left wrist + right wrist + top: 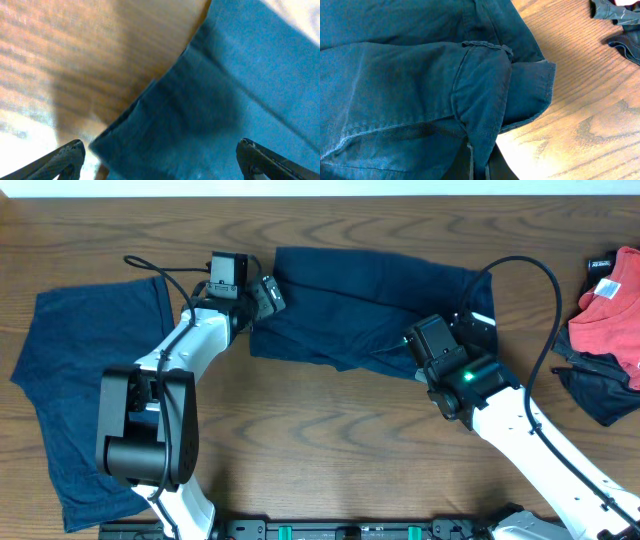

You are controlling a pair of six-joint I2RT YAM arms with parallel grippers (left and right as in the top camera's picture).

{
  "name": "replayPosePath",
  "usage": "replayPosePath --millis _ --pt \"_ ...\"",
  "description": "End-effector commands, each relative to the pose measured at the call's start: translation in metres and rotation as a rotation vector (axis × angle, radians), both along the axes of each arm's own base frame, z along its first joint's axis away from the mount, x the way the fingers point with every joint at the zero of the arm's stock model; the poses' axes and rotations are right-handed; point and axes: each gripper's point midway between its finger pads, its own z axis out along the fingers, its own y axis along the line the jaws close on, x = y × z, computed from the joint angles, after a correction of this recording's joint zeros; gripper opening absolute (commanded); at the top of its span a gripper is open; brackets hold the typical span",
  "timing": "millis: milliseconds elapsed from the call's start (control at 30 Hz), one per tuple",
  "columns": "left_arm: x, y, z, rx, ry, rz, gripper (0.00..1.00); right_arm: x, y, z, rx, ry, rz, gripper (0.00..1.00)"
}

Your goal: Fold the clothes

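Currently, a second navy garment point(80, 380) lies spread well to the left of the centre navy garment point(350, 300), untouched. The left gripper point(160, 160) is poised over the centre garment's left edge, jaws spread wide, nothing gripped. At its lower right edge a fold of hem is pinched by the right gripper point(479, 167), jaws pressed together on cloth. Judged advisable: the left corner should be seized low before the pinched side is lifted, so both edges are carried over evenly. A red cloth point(610, 300), well to its right, is to be avoided.
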Motion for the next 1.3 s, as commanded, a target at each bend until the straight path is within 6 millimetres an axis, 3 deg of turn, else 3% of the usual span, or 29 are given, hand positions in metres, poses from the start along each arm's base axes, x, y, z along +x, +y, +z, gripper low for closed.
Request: replayPosePath --millis 0,300,600,633,767,800,833,867,1100,1267 --pt "-0.002 -0.005 0.002 -0.025 0.018 -0.017 0.98 0.008 -0.004 0.014 0.004 -0.061 -0.040 0.02" --pt "-0.016 -0.008 -0.005 -0.033 0.083 -0.011 0.98 0.009 -0.003 0.014 0.008 -0.067 -0.039 0.02" --pt "-0.020 -0.032 -0.004 -0.045 0.080 -0.054 0.97 0.010 -0.002 0.015 0.012 -0.074 -0.039 0.02" --pt "-0.020 -0.034 -0.004 -0.045 0.079 -0.059 0.90 0.010 -0.002 0.015 0.011 -0.073 -0.036 0.01" --pt "-0.020 -0.036 -0.005 -0.044 0.076 -0.063 0.86 0.009 -0.003 0.014 0.007 -0.067 -0.034 0.02" --pt "-0.019 -0.035 -0.006 -0.041 0.076 -0.060 0.69 0.009 -0.003 0.014 0.006 -0.066 -0.033 0.01" --pt "-0.019 -0.034 -0.007 -0.033 0.076 -0.055 0.60 0.009 -0.003 0.014 0.006 -0.066 -0.033 0.02" --pt "-0.019 -0.033 -0.008 -0.028 0.077 -0.052 0.57 0.009 -0.003 0.014 0.006 -0.065 -0.033 0.01" --pt "-0.015 -0.025 -0.009 0.009 0.066 -0.028 0.89 0.009 -0.001 0.014 0.011 -0.059 -0.022 0.02" --pt "-0.013 -0.010 -0.010 0.084 0.054 -0.025 0.90 0.008 -0.001 0.013 0.007 -0.056 -0.017 0.01"
